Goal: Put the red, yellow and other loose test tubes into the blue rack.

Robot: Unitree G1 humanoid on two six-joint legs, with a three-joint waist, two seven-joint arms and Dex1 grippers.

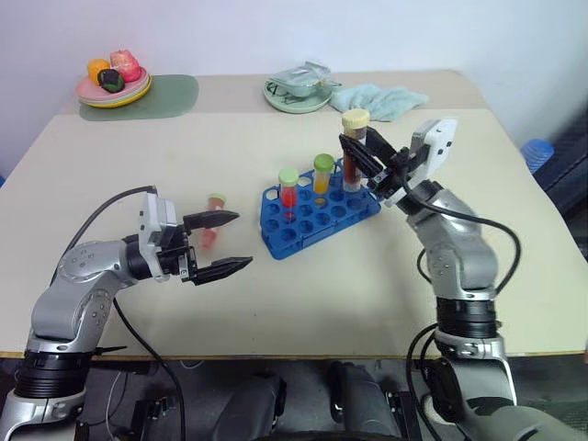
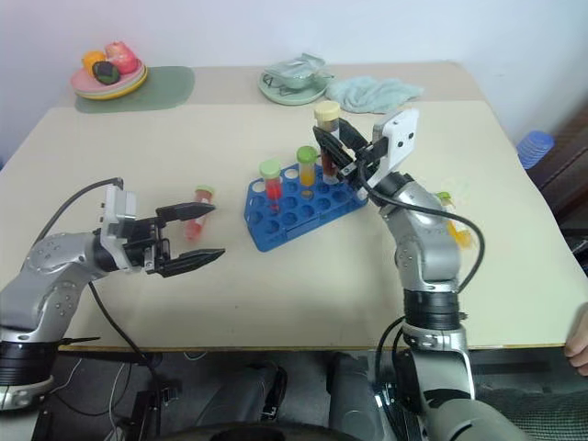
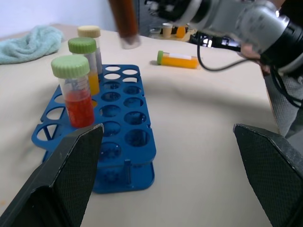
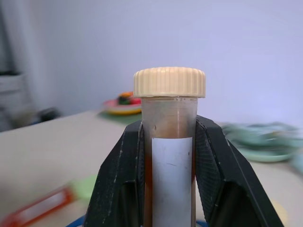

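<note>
The blue rack (image 1: 317, 219) stands mid-table with a red tube (image 1: 288, 193), a yellow tube (image 1: 322, 175) and a greyish cream-capped tube (image 3: 90, 38) upright in it. Over its right end my right gripper (image 1: 360, 158) is shut on a dark brown test tube with a cream cap (image 4: 170, 142), held upright with its lower end in the air above the rack (image 3: 124, 23). A pinkish-red test tube (image 1: 213, 225) lies on the table left of the rack. My left gripper (image 1: 242, 241) is open beside it, pointing at the rack. An orange-yellow test tube (image 3: 177, 60) lies loose to the rack's right.
A plate of toy fruit (image 1: 114, 84) on a green mat sits at the back left. A pale green dish (image 1: 296, 92) and a teal cloth (image 1: 378, 99) are at the back middle. A person's hand (image 2: 579, 342) shows at the table's near right corner.
</note>
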